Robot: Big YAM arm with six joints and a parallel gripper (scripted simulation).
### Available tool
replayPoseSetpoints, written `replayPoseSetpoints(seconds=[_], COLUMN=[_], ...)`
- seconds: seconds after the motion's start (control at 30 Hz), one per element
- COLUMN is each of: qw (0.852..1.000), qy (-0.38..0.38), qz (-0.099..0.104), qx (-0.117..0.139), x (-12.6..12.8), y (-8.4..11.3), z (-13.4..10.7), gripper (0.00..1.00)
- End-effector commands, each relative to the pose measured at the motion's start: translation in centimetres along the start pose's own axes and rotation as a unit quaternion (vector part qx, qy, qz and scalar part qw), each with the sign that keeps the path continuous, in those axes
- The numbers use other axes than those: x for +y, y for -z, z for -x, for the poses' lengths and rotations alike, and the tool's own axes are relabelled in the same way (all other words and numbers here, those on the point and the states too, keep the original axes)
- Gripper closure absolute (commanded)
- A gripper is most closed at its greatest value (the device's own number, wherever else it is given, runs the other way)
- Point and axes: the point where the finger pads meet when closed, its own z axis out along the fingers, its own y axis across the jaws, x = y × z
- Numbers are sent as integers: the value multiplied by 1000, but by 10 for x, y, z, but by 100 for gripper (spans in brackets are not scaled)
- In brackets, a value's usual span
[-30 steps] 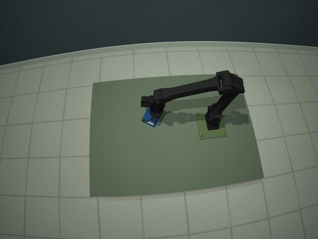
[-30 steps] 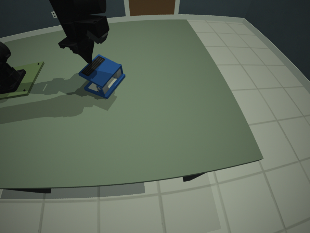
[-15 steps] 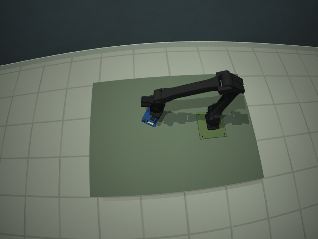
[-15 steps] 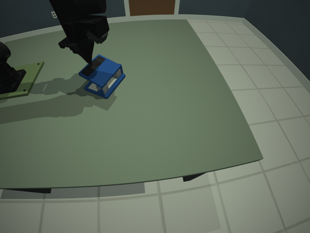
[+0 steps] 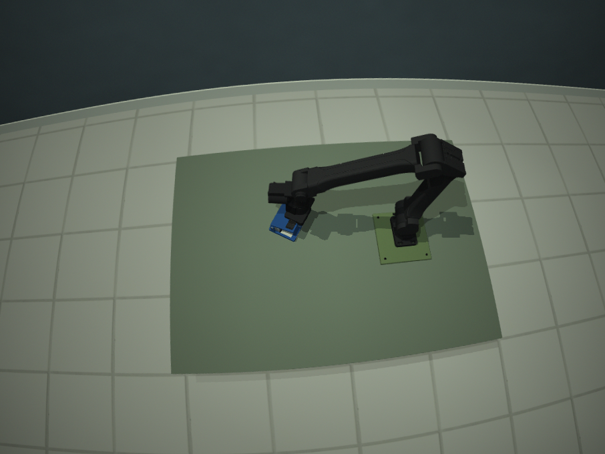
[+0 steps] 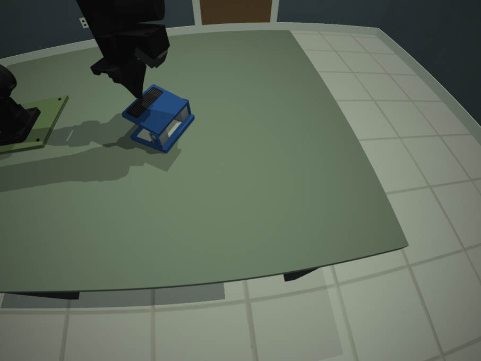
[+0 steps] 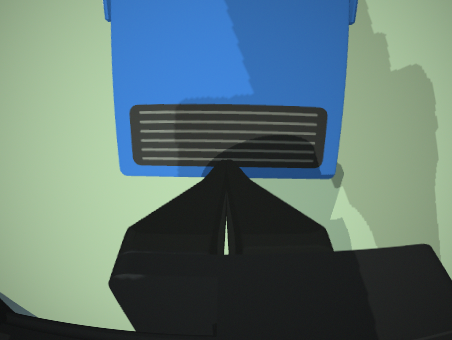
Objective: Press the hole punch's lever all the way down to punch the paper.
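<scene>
The black six-joint arm [image 5: 361,168] rises from a light green base plate [image 5: 425,256] bolted near the far right of the dark green table [image 5: 317,302]; its lower link leans up and back to an elbow high over the table's rear edge, and from there the long forearm reaches forward and down to the left, ending in a wrist bent so that the gripper [image 6: 136,95] points steeply downward; the gripper's two fingers are clenched together with only a hairline slit between them, and they grasp nothing; in the wrist view they form a single dark wedge [image 7: 226,173] whose tip meets the near edge of the blue hole punch's [image 6: 161,116] lever, right at the black ribbed press pad [image 7: 227,137]; from the exterior view the tip sits on the raised end of that pad [image 6: 144,102], touching it or very nearly so; the lever [image 6: 166,108] slopes, its padded end held up above the base and its hinge end lower on the far side; the hole punch stands upright on its blue base on the table, left of the arm's base plate and well apart from it, turned at an angle to the table's edges; a pale sheet of paper [image 6: 172,128] shows inside the slot between lever and base; the arm's shadow falls across the table between the punch and the base plate.
</scene>
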Motion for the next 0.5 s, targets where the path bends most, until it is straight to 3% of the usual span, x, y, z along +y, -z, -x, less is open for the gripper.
replayPoseSetpoints(seconds=[0.0, 0.47], qw=[1000, 1000], qy=[-2, -2], qz=[-8, -9], qx=[15, 15], x=[-3, -5], y=[-25, -33], z=[-4, -4], gripper=[100, 100])
